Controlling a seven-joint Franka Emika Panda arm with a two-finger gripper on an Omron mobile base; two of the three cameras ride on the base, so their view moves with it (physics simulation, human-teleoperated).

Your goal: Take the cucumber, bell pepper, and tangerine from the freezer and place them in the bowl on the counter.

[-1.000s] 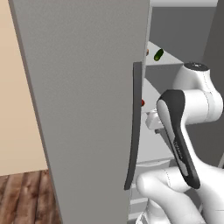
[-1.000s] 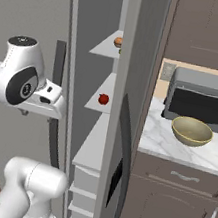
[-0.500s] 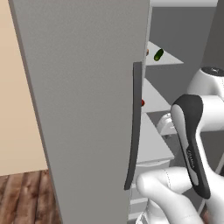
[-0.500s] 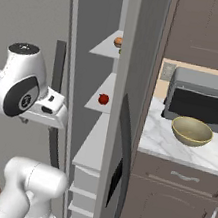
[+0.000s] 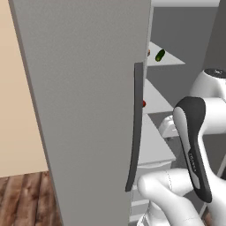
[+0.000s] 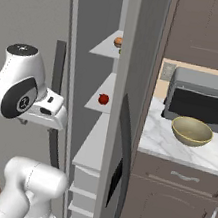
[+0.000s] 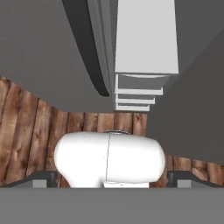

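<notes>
The freezer (image 5: 88, 97) stands open, its grey door and dark handle (image 5: 136, 123) close in front of me. On an upper shelf lies the dark green cucumber (image 5: 160, 54), with the orange-tan tangerine (image 6: 117, 42) beside it. One shelf lower sits the red bell pepper (image 6: 103, 99). The pale yellow-olive bowl (image 6: 192, 132) rests on the marble counter (image 6: 166, 144), right of the freezer. My gripper (image 7: 112, 178) points down at the wooden floor, well below and outside the shelves. It is open, its fingertips (image 7: 41, 178) wide apart with nothing between them.
A grey microwave (image 6: 203, 102) stands behind the bowl, under brown wall cupboards (image 6: 211, 32). Brown drawers (image 6: 182, 177) sit below the counter. The second freezer door (image 6: 131, 110) stands edge-on between shelves and counter. Pale freezer drawers (image 7: 139, 89) lie below the shelves.
The arm has drawn back from the freezer shelves toward the base and dropped a little. The gripper has stayed open and empty, and the food has not moved.
</notes>
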